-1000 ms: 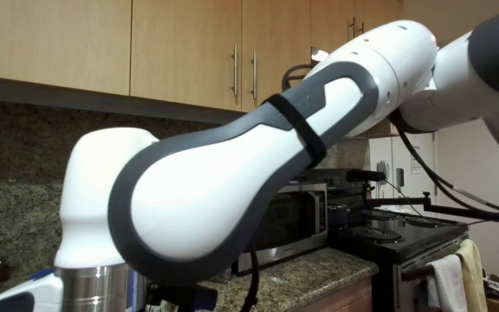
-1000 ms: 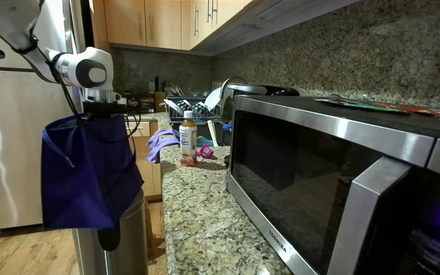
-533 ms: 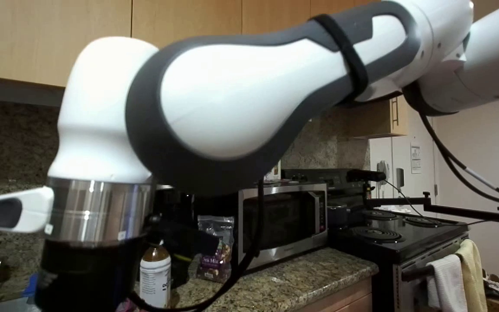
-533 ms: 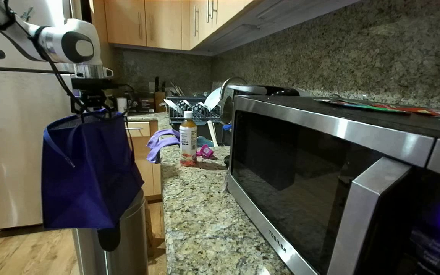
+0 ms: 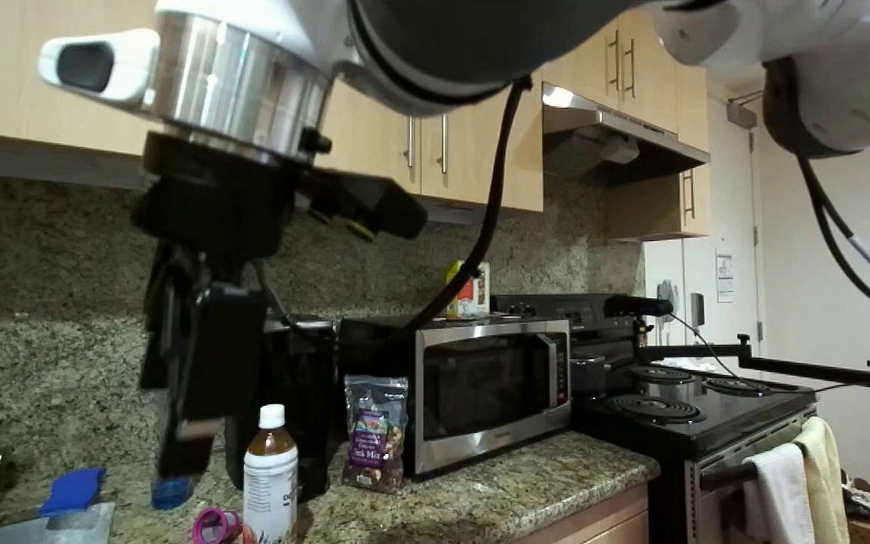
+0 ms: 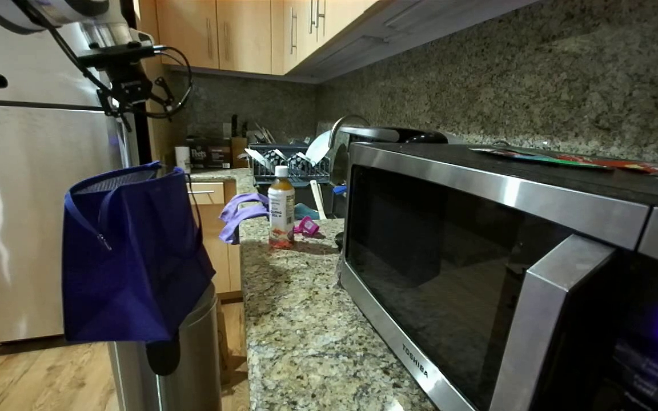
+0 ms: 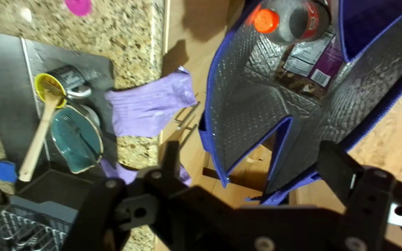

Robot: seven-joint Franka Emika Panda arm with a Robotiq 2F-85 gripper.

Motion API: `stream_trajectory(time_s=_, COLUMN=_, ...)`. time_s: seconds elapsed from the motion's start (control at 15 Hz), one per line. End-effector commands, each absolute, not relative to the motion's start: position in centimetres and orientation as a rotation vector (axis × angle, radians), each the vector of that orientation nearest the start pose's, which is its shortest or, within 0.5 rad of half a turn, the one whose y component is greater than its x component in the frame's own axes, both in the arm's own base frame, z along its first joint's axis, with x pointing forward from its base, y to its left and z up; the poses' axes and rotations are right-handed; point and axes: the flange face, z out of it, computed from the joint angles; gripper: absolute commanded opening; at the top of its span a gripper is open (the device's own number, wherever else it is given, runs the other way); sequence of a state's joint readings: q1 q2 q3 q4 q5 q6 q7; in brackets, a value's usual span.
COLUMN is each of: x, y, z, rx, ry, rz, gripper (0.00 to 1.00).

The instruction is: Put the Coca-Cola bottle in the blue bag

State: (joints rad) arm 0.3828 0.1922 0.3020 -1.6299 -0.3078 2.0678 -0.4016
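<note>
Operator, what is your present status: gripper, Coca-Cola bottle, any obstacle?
Gripper open and empty, above the blue bag. Coca-Cola bottle inside the bag. No obstacle seen.

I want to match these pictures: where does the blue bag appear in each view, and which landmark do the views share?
In an exterior view: the blue bag is in the left part.
In an exterior view with the stove: it is not in the picture.
In the wrist view: upper right, its mouth open, seen from above.
Shared landmark: the speckled counter, visible in all three.
</note>
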Motion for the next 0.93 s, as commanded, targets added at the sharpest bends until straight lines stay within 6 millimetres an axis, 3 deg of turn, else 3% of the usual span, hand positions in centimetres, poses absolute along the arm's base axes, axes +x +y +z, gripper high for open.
stream_trajectory(time_s=0.0, x=52.9, y=34.0, z=57.8, rx=-2.975, ry=-1.675, rz=-0.427, gripper=1.00)
stream_trajectory(time_s=0.2, x=55.3, y=28.9, z=59.7, rx=-3.104, ry=-1.470, rz=-0.326, gripper=1.00)
stream_trajectory(time_s=0.6, x=60.9, y=17.0, z=58.3, rx=-3.200, ry=-1.142, rz=-0.265, gripper=1.00)
stream_trajectory(time_s=0.8, x=61.9, y=13.0, z=58.0, rx=-3.214, ry=-0.978, rz=-0.270, gripper=1.00)
stream_trajectory(time_s=0.87, x=61.8, y=14.3, z=57.8, rx=-3.231, ry=-1.060, rz=-0.235, gripper=1.00)
